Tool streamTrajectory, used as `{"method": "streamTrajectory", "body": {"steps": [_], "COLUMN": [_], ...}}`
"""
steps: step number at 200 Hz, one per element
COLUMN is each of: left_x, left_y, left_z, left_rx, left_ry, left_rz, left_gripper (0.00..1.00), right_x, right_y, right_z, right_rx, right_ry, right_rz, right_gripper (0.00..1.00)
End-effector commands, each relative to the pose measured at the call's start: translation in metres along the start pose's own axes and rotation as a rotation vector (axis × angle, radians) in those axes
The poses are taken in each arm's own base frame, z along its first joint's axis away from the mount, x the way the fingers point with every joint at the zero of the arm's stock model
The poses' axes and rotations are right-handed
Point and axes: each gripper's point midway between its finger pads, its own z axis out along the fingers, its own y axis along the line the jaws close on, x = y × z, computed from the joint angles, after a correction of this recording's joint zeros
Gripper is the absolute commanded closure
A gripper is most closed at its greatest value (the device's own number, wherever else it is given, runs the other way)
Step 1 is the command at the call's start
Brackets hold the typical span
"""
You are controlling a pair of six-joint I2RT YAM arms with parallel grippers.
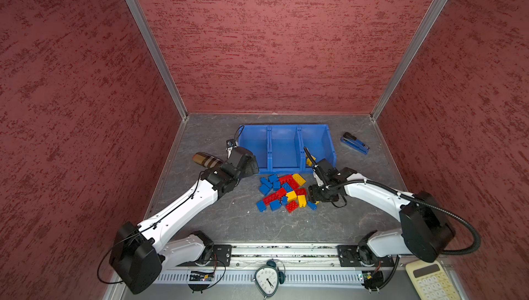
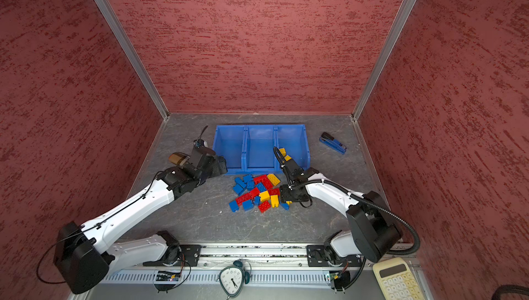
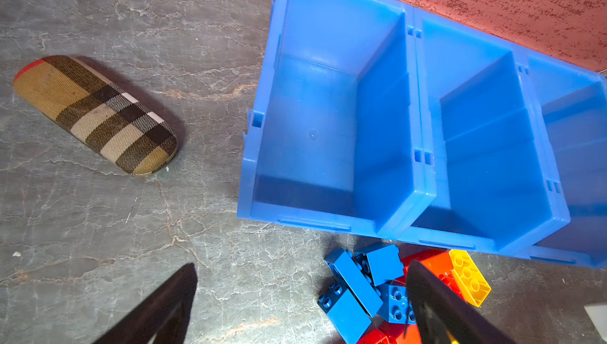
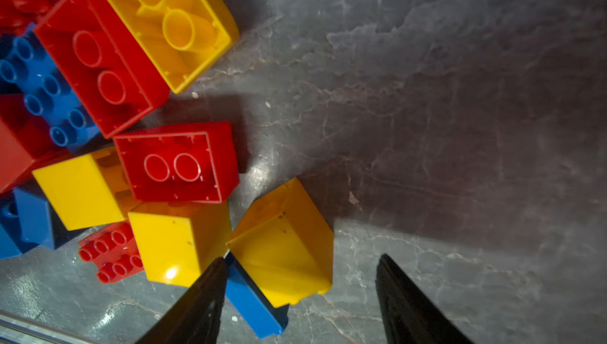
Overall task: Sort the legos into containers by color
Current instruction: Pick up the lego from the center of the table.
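Grey marbled tabletop (image 1: 229,221) held your legos (image 1: 282,192) heaped just before the containers (image 1: 283,127), with some yellow bricks (image 1: 310,160) inside the right-end bin (image 1: 326,141), while your left gripper (image 3: 302,263) gaped wide beside the heap and your right gripper (image 4: 303,257) stood parted around a loose yellow brick (image 4: 282,243), not clamping it.

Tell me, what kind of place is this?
Probably a robot test booth: two arms mounted on a rail, red walls boxing in the table, toy bricks and bins as props.
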Motion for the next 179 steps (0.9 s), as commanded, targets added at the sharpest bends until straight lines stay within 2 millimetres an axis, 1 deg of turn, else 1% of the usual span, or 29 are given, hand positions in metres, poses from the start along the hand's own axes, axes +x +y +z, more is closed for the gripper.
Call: {"method": "streamTrajectory", "body": {"steps": [1,17,29,32,37,55,69,89,111,129,131,145,164,179], "left_x": [-0.001,-0.001,0.0,0.0,-0.001,0.0,0.0,0.002,0.003,0.003,0.003,0.002,0.0,0.001], "left_y": [0.0,0.0,0.0,0.0,-0.001,0.0,0.001,0.002,0.002,0.002,0.003,0.003,0.003,0.004], "left_z": [0.001,0.002,0.003,0.002,0.002,0.003,0.003,0.003,0.004,0.004,0.004,0.004,0.002,0.0], "left_rx": [-0.012,-0.014,-0.016,-0.015,-0.013,-0.016,-0.02,-0.025,-0.024,-0.024,-0.025,-0.027,-0.026,-0.026], "left_ry": [-0.001,0.001,0.004,0.003,0.003,0.007,0.006,0.007,0.009,0.009,0.009,0.004,0.001,0.004], "left_rz": [-0.008,-0.008,-0.006,-0.008,-0.008,-0.005,-0.006,-0.009,-0.012,-0.012,-0.012,-0.012,-0.012,-0.01], "left_gripper": [0.01,0.01,0.01,0.01,0.01,0.01,0.01,0.01,0.01,0.01,0.01,0.01,0.01,0.0], "right_x": [-0.008,-0.013,-0.015,-0.013,-0.013,-0.013,-0.009,-0.002,-0.009,-0.016,-0.019,-0.032,-0.061,-0.087], "right_y": [-0.01,-0.016,-0.016,-0.018,-0.019,-0.014,-0.012,-0.019,-0.024,-0.026,-0.024,-0.022,-0.015,-0.012], "right_z": [0.003,0.004,0.006,0.011,0.013,0.016,0.017,0.022,0.019,0.013,0.007,-0.012,-0.042,-0.056], "right_rx": [0.071,0.105,0.105,0.119,0.123,0.093,0.075,0.105,0.132,0.146,0.139,0.144,0.146,0.132], "right_ry": [-0.037,-0.064,-0.077,-0.06,-0.055,-0.055,-0.042,-0.022,-0.063,-0.101,-0.123,-0.183,-0.292,-0.337], "right_rz": [0.003,0.033,0.038,0.044,0.046,0.044,0.038,0.035,0.047,0.047,0.044,0.029,-0.001,-0.001], "right_gripper": [0.31,0.37,0.39,0.39,0.4,0.41,0.43,0.44,0.54,0.62,0.63,0.66,0.68,0.69]}}
